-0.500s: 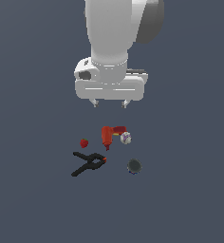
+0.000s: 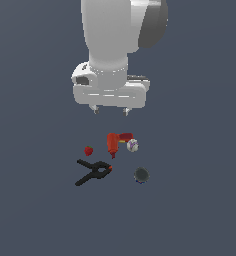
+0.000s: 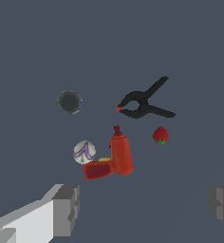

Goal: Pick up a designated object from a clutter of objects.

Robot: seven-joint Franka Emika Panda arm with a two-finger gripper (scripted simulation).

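Strawberry [image 2: 89, 150] sits lower left of gripper [image 2: 110, 110] in exterior view, beside drill [image 2: 115, 142]; fingers spread wide, empty, high above.

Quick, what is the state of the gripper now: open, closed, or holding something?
Gripper: open, holding nothing, above the strawberry and the other objects.

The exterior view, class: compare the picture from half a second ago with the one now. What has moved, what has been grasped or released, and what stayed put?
Only the arm shifted: the gripper now hangs a little further toward the exterior view's left, open and holding nothing. Nothing was grasped or released. The strawberry, red drill, black clamp, patterned ball and dark round object lie where they were.
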